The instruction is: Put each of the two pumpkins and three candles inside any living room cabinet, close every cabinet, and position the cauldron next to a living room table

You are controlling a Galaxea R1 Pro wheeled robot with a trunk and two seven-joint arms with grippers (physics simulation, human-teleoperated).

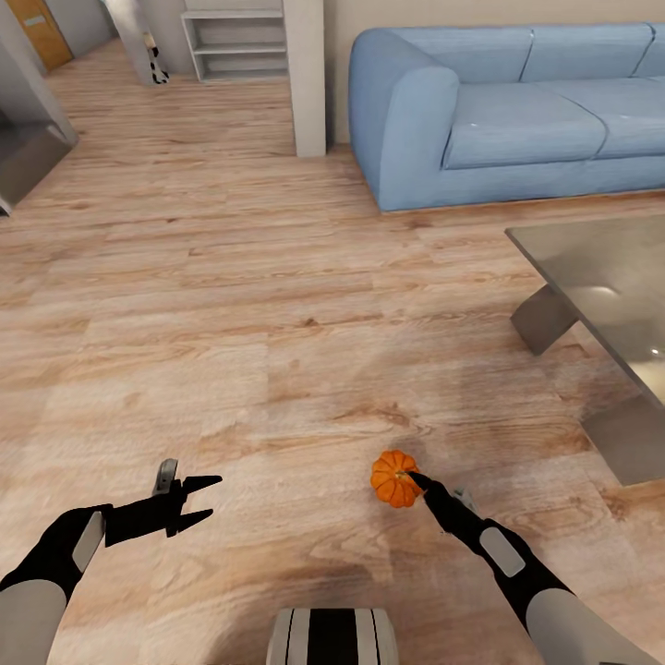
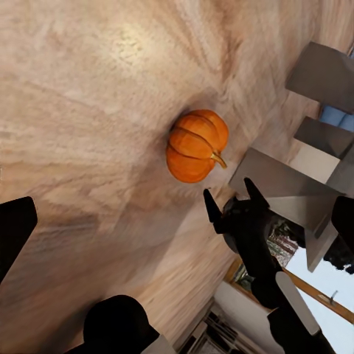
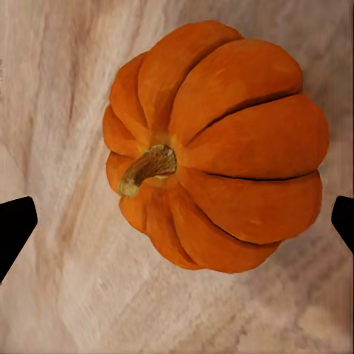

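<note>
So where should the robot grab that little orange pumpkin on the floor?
Probably around its round ribbed sides, coming straight down from above. The pumpkin sits on the wood floor with open space around it, and the right gripper hovers just short of it with jaws open; the stem looks too thin.

My left arm: grey forearm, black wrist, reaching forward low. Its black two-fingered left end effector [image 1: 205, 500] has fingers spread, holding nothing. My right arm: same grey and black build, angled forward and inward. Its black right end effector [image 1: 417, 480] has fingertips [image 3: 16, 225] set wide apart.
</note>
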